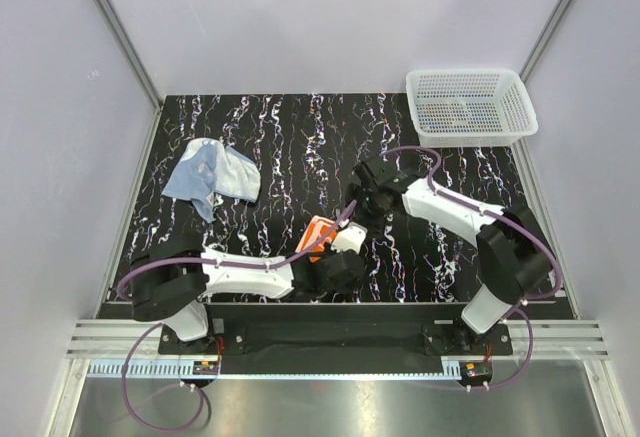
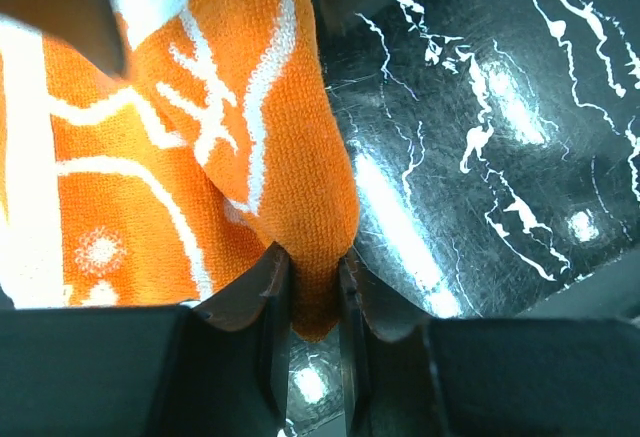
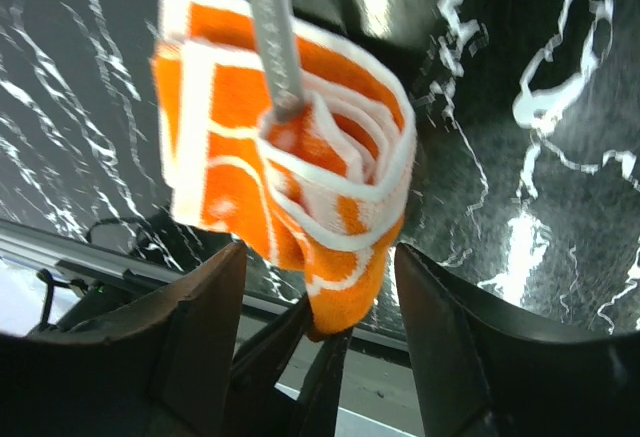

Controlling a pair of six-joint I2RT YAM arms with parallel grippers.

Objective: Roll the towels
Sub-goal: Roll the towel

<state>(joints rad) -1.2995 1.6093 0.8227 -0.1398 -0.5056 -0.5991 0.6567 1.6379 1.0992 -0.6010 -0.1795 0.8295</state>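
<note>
Top external: orange towel (image 1: 318, 230) sits low and central on the table (image 1: 300, 137), bunched between my two arms. Blue towel (image 1: 212, 175) lies crumpled and loose at the far left, well apart from them. The basket (image 1: 470, 107) stands at the far right corner.

Left wrist: my left gripper (image 2: 315, 287) is narrow, pinching one tip of the orange towel, with the rest bulging beyond my fingers above the table.

Right wrist: my right gripper (image 3: 320, 297) stands wide, a finger on either side of the orange towel and touching neither side. From here its end shows coiled layers, so I judge the roll nearly made, held only by my left.

Left to do, I reckon: set this roll down tidy, then roll the blue towel, not yet begun.
</note>
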